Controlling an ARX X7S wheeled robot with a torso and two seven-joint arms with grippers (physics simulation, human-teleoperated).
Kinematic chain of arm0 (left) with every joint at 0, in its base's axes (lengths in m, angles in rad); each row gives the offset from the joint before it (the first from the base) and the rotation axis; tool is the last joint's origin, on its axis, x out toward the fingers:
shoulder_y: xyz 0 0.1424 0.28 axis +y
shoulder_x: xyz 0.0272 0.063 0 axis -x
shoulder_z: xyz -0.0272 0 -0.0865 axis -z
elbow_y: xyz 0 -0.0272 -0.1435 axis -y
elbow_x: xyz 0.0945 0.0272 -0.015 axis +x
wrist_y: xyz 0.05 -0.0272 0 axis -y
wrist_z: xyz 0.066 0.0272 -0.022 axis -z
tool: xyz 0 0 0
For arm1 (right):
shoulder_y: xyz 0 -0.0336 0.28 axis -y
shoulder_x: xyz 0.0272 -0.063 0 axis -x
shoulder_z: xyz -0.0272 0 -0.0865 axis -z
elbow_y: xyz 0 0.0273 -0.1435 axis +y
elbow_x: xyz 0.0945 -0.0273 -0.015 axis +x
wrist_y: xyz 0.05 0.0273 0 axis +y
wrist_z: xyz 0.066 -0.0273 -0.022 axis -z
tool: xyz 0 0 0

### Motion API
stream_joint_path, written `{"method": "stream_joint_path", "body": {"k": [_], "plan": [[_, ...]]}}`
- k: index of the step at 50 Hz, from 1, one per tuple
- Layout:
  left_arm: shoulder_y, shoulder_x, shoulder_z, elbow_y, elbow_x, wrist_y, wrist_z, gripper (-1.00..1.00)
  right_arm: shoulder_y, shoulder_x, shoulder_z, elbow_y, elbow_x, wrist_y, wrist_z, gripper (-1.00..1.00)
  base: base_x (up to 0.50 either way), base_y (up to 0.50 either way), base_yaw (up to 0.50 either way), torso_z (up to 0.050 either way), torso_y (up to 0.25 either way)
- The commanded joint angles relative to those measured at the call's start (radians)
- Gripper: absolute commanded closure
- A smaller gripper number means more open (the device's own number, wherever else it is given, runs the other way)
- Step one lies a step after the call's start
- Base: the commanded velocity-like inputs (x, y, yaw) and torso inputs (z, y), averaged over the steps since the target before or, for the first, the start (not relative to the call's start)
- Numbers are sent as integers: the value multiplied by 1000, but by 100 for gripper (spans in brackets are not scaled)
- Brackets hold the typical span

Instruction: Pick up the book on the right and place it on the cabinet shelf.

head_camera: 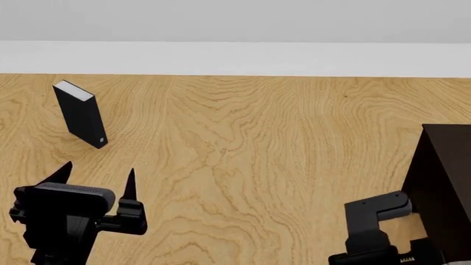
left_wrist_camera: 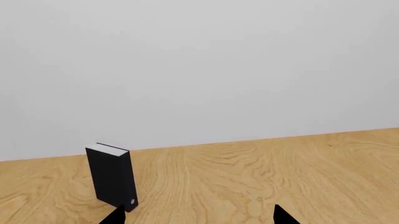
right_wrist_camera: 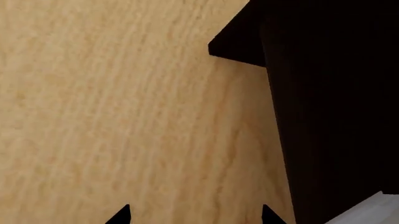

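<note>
Both claws open, empty.
Right claw (right_wrist_camera: 194, 215) hangs beside the cabinet (head_camera: 442, 182), spread ready to grasp; left claw (head_camera: 96, 178) waits well apart from it, near black book (head_camera: 79, 113). Grey book not clearly shown.

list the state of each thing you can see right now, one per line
black book: standing upright on the wooden table, apart from both grippers
cabinet: standing at the table's right edge
left gripper: open, empty, short of the black book
right gripper: open, empty, beside the cabinet
</note>
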Motion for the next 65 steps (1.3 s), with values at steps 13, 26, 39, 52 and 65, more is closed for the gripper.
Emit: {"method": "stream_joint_path", "body": {"k": [13, 26, 39, 52, 65], "plan": [[-4, -1, 3, -18, -3, 20, 3, -100, 49, -55, -132, 0, -3, -97, -100, -100, 0, 0, 0, 0, 0], [5, -9, 16, 27, -2, -1, -6, -100, -15, -18, -84, -241, 50, -111, -78, -100, 0, 0, 0, 0, 0], [28, -21, 13, 99, 3, -25, -50, -100, -218, 56, -14, -929, 100, 162, -9, -100, 0, 0, 0, 0, 0], [54, -34, 7, 201, 6, -56, -102, -100, -292, 82, 12, -1194, 115, 264, 26, -100, 0, 0, 0, 0, 0], [88, -66, 12, 345, -6, -94, -122, -100, -324, 88, 21, -1407, 110, 358, 74, -100, 0, 0, 0, 0, 0]]}}
